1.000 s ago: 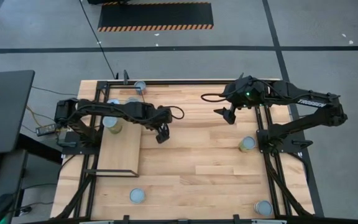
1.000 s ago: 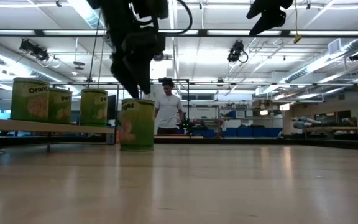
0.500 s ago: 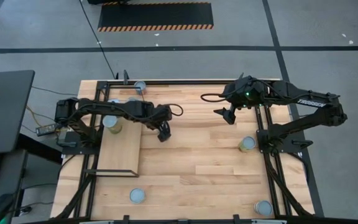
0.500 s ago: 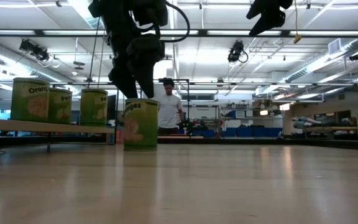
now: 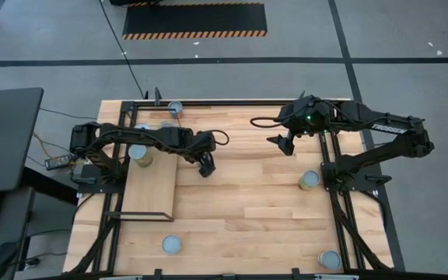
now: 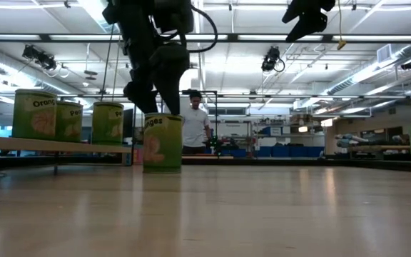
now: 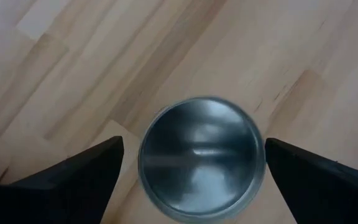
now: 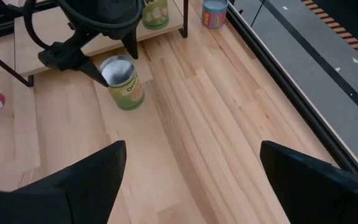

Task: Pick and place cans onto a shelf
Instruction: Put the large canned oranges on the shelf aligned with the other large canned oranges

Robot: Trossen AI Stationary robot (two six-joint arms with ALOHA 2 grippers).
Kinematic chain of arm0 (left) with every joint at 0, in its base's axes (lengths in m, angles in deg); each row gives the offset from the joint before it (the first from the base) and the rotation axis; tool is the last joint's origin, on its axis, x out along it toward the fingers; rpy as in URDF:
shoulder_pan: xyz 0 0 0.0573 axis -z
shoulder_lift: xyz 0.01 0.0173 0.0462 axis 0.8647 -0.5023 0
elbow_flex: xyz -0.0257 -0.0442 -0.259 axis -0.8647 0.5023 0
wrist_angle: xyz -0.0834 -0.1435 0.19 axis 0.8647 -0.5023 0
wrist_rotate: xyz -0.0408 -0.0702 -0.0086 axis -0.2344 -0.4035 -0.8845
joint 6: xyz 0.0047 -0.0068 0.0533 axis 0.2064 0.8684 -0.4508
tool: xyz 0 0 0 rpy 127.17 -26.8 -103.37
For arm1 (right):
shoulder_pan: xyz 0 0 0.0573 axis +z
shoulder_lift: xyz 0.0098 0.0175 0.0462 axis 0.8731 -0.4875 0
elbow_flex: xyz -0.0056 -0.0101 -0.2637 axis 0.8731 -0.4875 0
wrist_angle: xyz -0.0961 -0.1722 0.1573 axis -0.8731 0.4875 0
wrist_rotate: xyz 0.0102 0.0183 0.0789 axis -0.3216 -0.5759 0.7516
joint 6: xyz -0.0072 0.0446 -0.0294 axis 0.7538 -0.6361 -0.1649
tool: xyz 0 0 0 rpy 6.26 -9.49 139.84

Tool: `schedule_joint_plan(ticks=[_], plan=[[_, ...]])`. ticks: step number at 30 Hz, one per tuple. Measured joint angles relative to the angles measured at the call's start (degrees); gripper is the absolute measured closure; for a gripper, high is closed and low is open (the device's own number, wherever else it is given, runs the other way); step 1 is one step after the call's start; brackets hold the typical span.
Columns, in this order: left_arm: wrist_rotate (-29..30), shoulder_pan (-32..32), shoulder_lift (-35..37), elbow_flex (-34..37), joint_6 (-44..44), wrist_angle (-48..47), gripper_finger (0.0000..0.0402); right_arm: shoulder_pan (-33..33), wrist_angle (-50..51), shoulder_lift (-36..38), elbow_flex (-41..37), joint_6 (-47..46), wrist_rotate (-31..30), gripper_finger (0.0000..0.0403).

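A can with a silver top and green label stands upright on the tabletop just right of the shelf (image 5: 150, 187); it shows in the low view (image 6: 163, 143) and the left wrist view (image 7: 201, 158). My left gripper (image 5: 206, 166) is open right above it, one finger on either side of its top, and table shows between the fingers and the rim. Three cans (image 6: 68, 120) stand on the shelf board (image 6: 48, 145). My right gripper (image 5: 285, 144) hangs open and empty high over the table's far right part.
Loose cans stand on the tabletop at the right (image 5: 309, 180), the near left (image 5: 172, 245), the near right (image 5: 330, 259) and the far edge (image 5: 175, 107). Black frame rails run along both table sides. A person stands far off in the room (image 6: 193, 128).
My left gripper has shifted a little toward the table's right edge and settled over the can beside the shelf, its fingers now straddling the can's top.
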Motion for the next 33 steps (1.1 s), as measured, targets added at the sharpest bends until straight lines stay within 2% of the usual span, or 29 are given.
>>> schedule_joint_plan(ticks=[6, 14, 17, 21, 23, 28, 33], plan=[[1.74, 0.6, -0.01, 0.0, -0.42, 1.4, 0.0004, 0.0, -0.02, 0.0, 0.0, -0.19, 0.0, 0.0025], [2.74, 1.25, -4.25, 0.0, -0.07, 1.38, 0.0006, 0.0, -0.02, 0.02, 0.0, -0.98, 0.0, 0.0025], [2.46, 1.21, -5.28, 0.0, -0.05, 0.94, 0.0024, 0.0, -0.04, 0.0, 0.0, -1.14, 0.0, 0.0025], [0.96, 1.21, -5.05, -0.09, -0.19, 0.97, 0.0078, 0.0, -0.02, 0.02, 0.0, -1.31, -0.02, 0.0025], [-0.54, 1.15, -4.32, -0.51, -1.73, -0.09, 0.0096, 0.0, -0.04, 0.02, 0.0, -1.31, -0.04, 0.0025], [-3.34, 1.25, -0.54, -4.59, -7.34, -5.25, 0.0096, -0.13, -0.07, 0.04, 0.0, -1.03, -0.09, 0.0025], [-4.85, 1.54, 8.87, -6.56, -12.87, -7.84, 0.0096, -0.11, -0.09, 0.04, 0.0, -0.46, -0.13, 0.0025]])
